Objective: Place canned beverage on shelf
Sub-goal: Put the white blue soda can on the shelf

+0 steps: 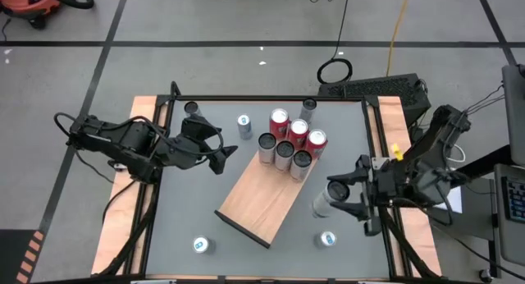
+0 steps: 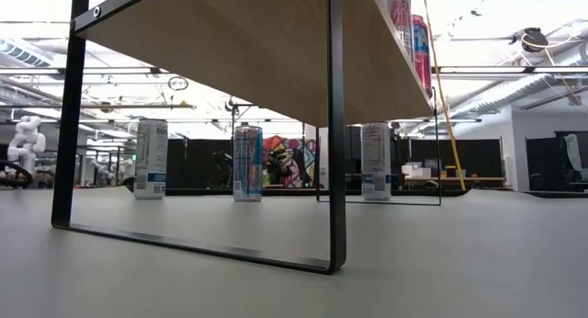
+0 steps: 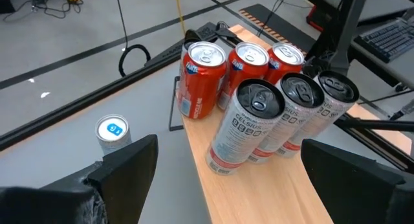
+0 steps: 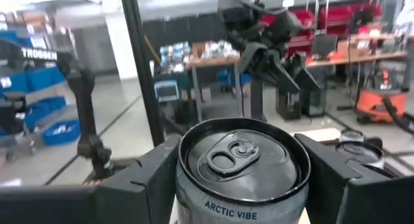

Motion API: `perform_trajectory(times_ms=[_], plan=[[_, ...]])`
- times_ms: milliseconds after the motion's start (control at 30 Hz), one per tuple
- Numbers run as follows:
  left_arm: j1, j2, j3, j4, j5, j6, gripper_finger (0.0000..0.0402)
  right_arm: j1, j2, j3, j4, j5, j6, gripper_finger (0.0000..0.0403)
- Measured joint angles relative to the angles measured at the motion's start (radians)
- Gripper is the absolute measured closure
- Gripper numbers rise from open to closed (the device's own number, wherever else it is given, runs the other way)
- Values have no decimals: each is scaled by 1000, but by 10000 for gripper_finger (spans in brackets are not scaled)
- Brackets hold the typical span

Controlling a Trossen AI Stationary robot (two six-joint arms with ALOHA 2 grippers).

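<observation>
The right tool point(image 1: 351, 195) grips a silver can point(image 1: 326, 197) with a black top, its two dark fingers point(image 4: 145, 179) pressed against opposite sides of the can's body. In the right wrist view the can's lid and pull tab fill the middle, and the words "ARCTIC VIBE" show on its wall. From above, this can sits over the grey counter point(image 1: 205, 210) just off the right side of the shelf point(image 1: 258, 200), not on it.

The shelf stands at an angle in the middle of the counter, a light wooden board on thin black frames. Six cans are grouped at its far end: three red cans point(image 1: 296, 131) behind and three black-topped silver cans point(image 1: 284, 153) in front, standing upright and close together.

The left tool point(image 1: 220, 148) hangs with its fingers spread wide and nothing between them, near the shelf's far left corner and facing the group of six.

Other loose cans stand on the counter: one point(image 1: 244, 125) near the far edge, left of the red cans, one point(image 1: 200, 245) by the near left corner, and one point(image 1: 326, 239) near the right tool on the near side.
</observation>
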Motion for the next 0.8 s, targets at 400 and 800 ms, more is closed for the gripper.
perform_trajectory(times_ms=[400,800], plan=[[0,0,0,0,-3,6,20,-118,174,-27,166,40,-22,179],[0,0,0,0,-3,6,20,-197,281,-27,185,39,40,179]])
